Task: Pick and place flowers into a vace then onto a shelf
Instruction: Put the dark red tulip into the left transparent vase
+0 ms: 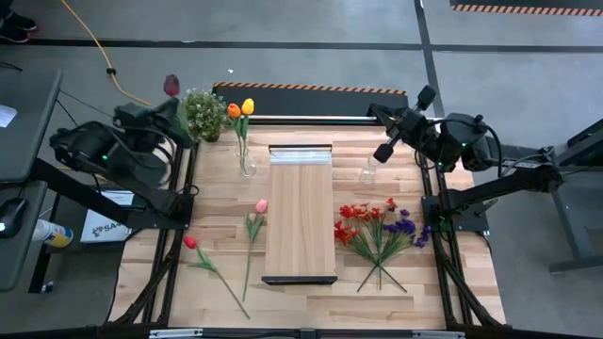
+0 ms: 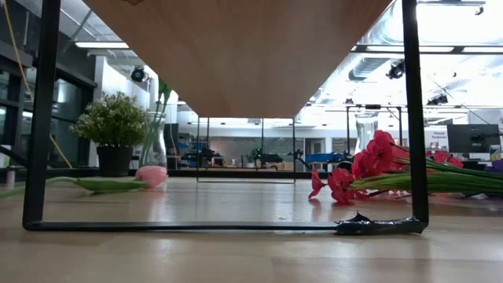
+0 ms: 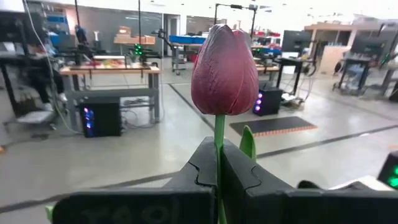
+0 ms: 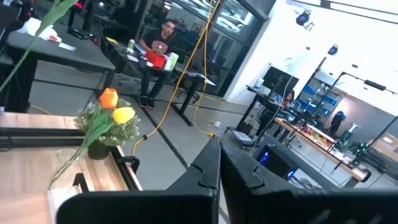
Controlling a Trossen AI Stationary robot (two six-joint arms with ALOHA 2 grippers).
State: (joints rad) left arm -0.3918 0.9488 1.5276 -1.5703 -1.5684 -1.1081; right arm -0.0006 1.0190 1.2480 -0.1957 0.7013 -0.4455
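Observation:
My left gripper (image 1: pixel 170 111) is beyond the table's far left corner, shut on a dark red tulip (image 3: pixel 224 68) whose bloom (image 1: pixel 171 85) stands past the fingertips. A glass vase (image 1: pixel 247 166) holds an orange tulip (image 1: pixel 234 110) and a yellow tulip (image 1: pixel 248 105). A second glass vase (image 1: pixel 367 172) stands right of the shelf (image 1: pixel 301 212). A pink tulip (image 1: pixel 261 205) and a red tulip (image 1: pixel 191 243) lie flat on the table. The red and purple sprays (image 1: pixel 377 228) lie at the right. My right gripper (image 1: pixel 377 113) hovers shut at the far right, holding nothing. My left gripper pinches the tulip's green stem (image 3: pixel 219 134) between its two fingers, a short way below the bloom. The stem runs along the fingers, with a leaf (image 3: pixel 247 142) beside it. The tulip is lifted clear of the table; its lower stem is hidden behind the gripper.
A bushy potted plant (image 1: pixel 203 113) stands at the far left corner, close to my left gripper. The shelf stands on black end brackets (image 2: pixel 39 157) in the middle of the table. A person (image 4: pixel 163 37) sits at a desk beyond the table.

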